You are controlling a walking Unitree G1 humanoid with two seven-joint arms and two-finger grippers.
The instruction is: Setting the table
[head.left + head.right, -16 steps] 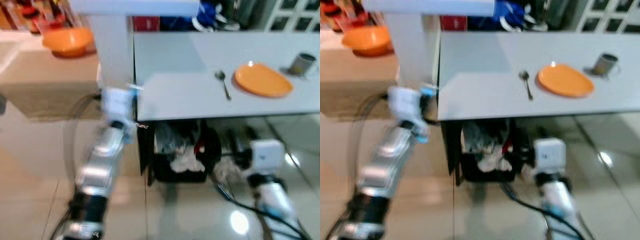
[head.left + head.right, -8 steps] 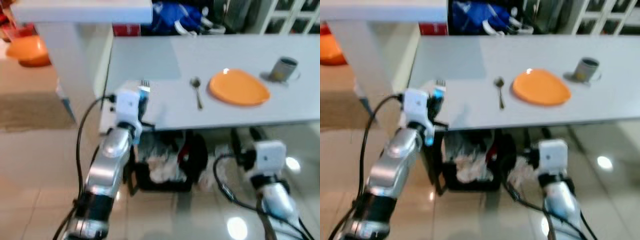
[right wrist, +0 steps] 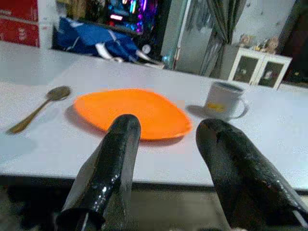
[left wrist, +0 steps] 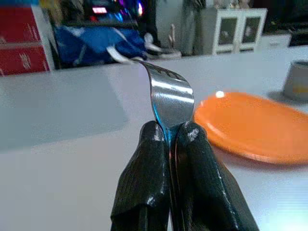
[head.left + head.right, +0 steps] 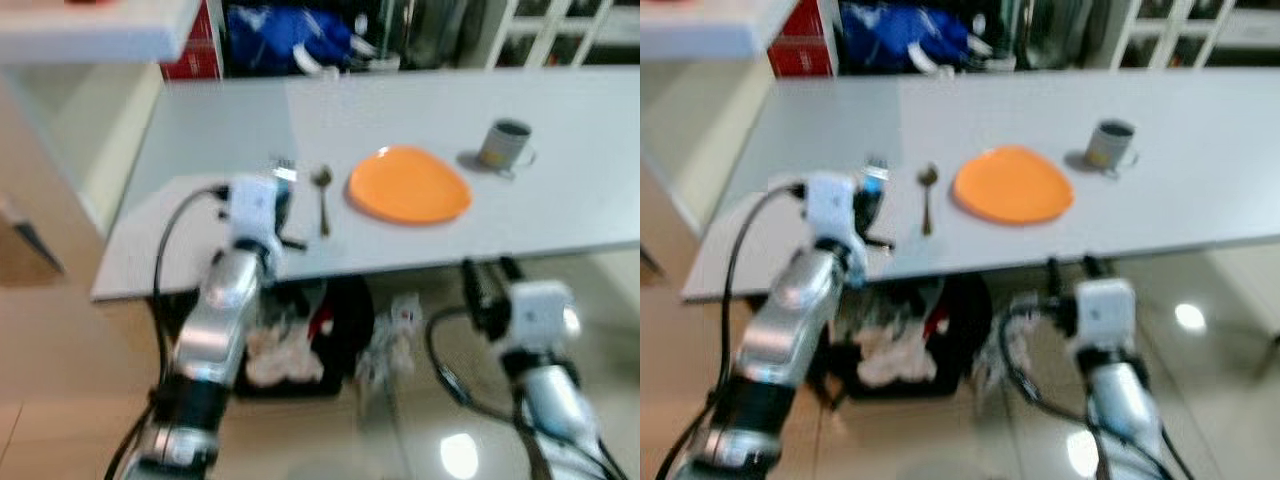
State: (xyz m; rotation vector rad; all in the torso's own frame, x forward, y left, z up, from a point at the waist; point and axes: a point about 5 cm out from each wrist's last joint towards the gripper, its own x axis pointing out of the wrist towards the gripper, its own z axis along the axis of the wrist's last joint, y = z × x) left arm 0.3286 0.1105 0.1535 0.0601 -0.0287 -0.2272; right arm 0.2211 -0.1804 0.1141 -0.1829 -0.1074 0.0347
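Here the left claw (image 4: pixel 168 144) is clamped on a fork (image 4: pixel 169 96), tines up, over the near part of the grey bench (image 5: pixel 200 130); the right claw (image 3: pixel 168 139) hangs above the near bench edge with its fingers apart. Just right of the left claw lies a spoon (image 5: pixel 322 195), then an orange plate (image 5: pixel 408 185). Farther right, beyond the plate, stands a mug (image 5: pixel 503 145).

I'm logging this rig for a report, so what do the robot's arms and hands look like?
Both arms are silver metal with black joint bands, white box-shaped wrist blocks and black cables. The left hand and right hand each have two long, glossy black fingers.
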